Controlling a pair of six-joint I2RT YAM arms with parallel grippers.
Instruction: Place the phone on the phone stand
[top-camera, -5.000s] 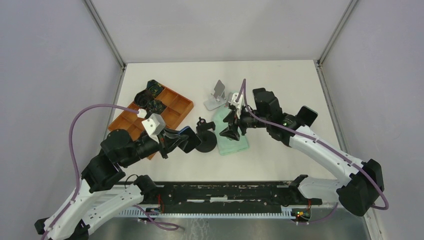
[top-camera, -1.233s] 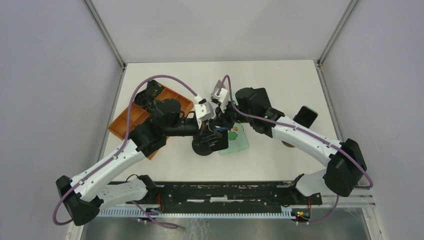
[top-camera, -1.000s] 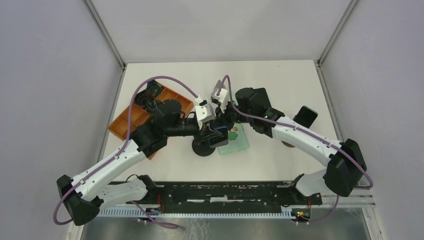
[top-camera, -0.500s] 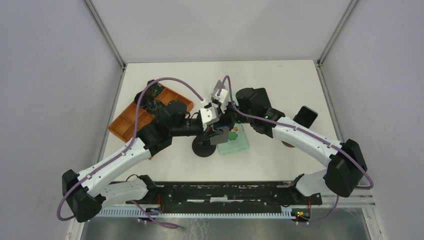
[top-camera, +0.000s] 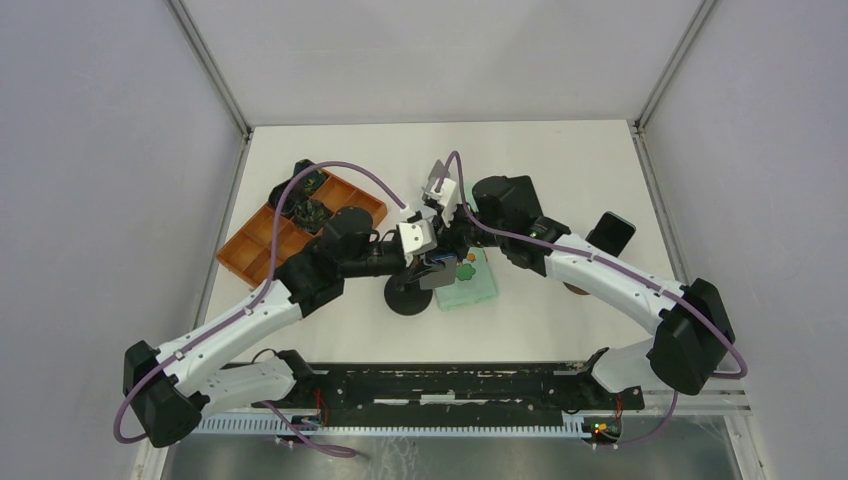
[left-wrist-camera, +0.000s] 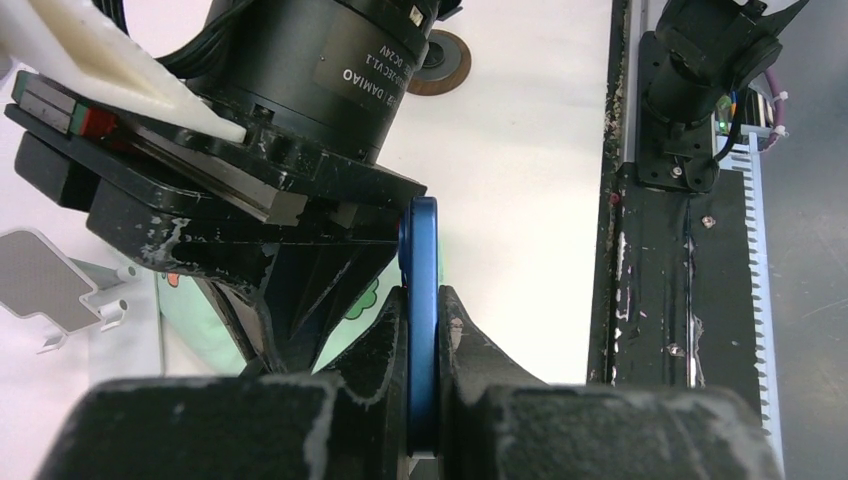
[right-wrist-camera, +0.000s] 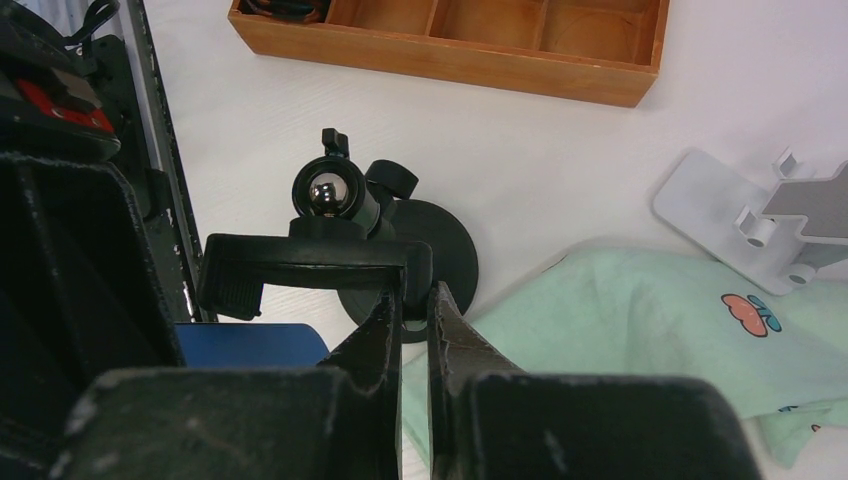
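Note:
My left gripper (left-wrist-camera: 421, 335) is shut on the blue phone (left-wrist-camera: 421, 270), held edge-on with its top end sticking out past the fingertips. In the top view the phone (top-camera: 438, 273) hangs above the table, right beside the black phone stand (top-camera: 407, 296). The stand has a round suction base, a ball joint (right-wrist-camera: 328, 190) and a wide clamp cradle (right-wrist-camera: 315, 265). My right gripper (right-wrist-camera: 414, 300) is shut on the cradle's right end. The phone (right-wrist-camera: 250, 344) shows just below the cradle's left side, apart from it.
A mint-green cloth (right-wrist-camera: 640, 330) lies under and right of the stand. A silver folding stand (right-wrist-camera: 760, 215) sits behind it. An orange wooden compartment tray (top-camera: 262, 250) holding dark parts stands at the left. A brown disc (left-wrist-camera: 442, 75) lies near the right arm.
My left arm has carried the phone to the right and slightly back, closer to the cradle and my right gripper. The right gripper has moved down and closed on the cradle.

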